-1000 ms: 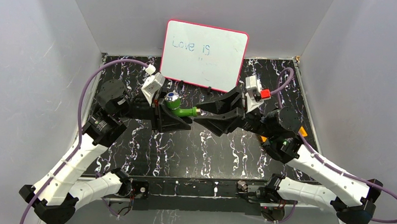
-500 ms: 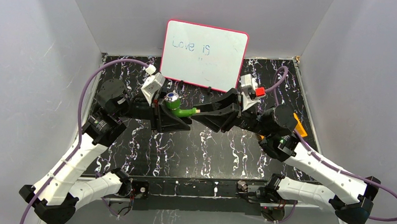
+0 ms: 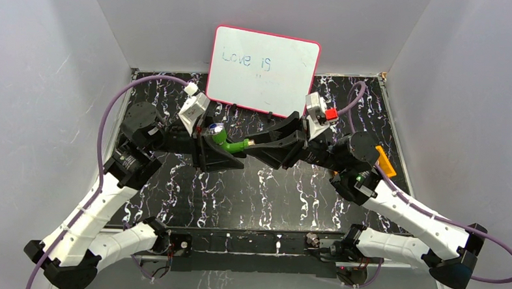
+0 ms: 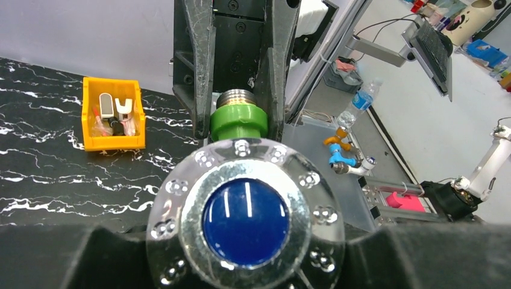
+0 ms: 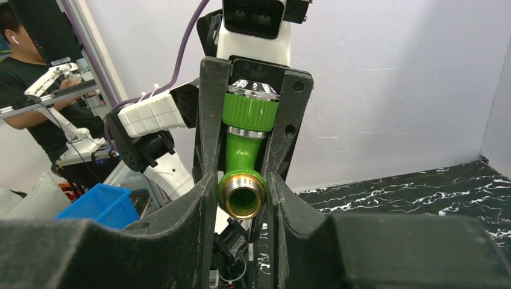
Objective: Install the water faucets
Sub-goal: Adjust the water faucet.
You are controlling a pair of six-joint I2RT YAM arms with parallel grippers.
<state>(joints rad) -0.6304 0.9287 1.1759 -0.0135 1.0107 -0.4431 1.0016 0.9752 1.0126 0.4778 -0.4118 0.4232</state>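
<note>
**Green tap gripped from both ends, mid-air**

The tap (image 3: 230, 142) is a small, bright green plastic piece with an angled body. One end has a round knob (image 4: 246, 215) with a silver rim dotted with little studs and a deep blue centre carrying two short white marks. Just under the knob is a ribbed green collar (image 5: 250, 114), and below that the body narrows and bends. The other end finishes in a metal threaded fitting (image 5: 241, 196) that is open and hollow. From the right wrist camera it looks brassy.

The tap is held up off the black marbled surface (image 3: 271, 191), roughly level, between the two arms and in front of the leaning whiteboard (image 3: 263, 70). The knob points toward the left arm (image 3: 101, 203).

The left jaws are nearly closed. Their black fingers (image 5: 212, 114) sit against either side of the ribbed collar, pinching the tap at the knob end.

The right jaws are also narrowed right down, with their fingers (image 4: 202, 78) clamped on the green ring just behind the thread, so the tap spans both grips.

An orange bin (image 4: 113, 117) of small parts sits on the surface behind the right arm.
</note>
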